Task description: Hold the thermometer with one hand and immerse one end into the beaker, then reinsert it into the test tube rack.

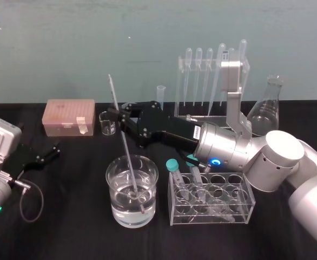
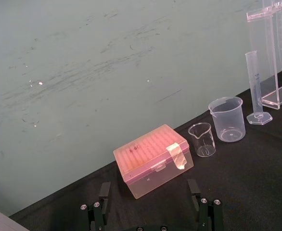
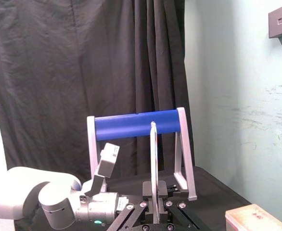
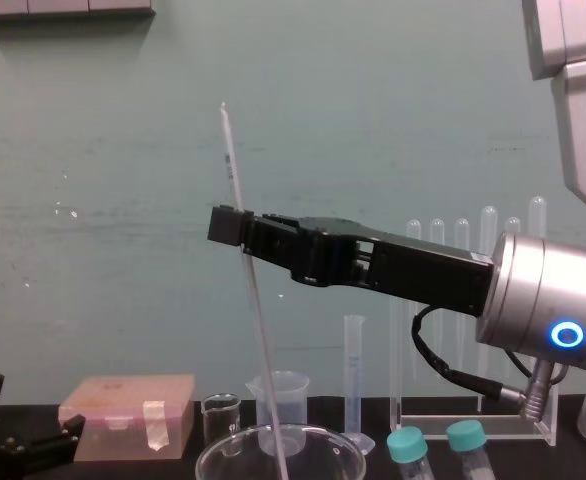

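thermometer: tilted, lower end inside the beaker, top leaning to the left
right gripper: jaws clenched on the rod's upper part, above the beaker
left gripper: parked at left of desk, jaws released
handling: thin glass, light, stiff, slippery, likely snaps if bent; hold high, lift straight
test tube rack: in front of the right arm

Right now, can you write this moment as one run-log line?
right gripper: shut on thermometer, tilted, lower end inside beaker | left gripper: open, parked at left | test tube rack: thermometer not yet back
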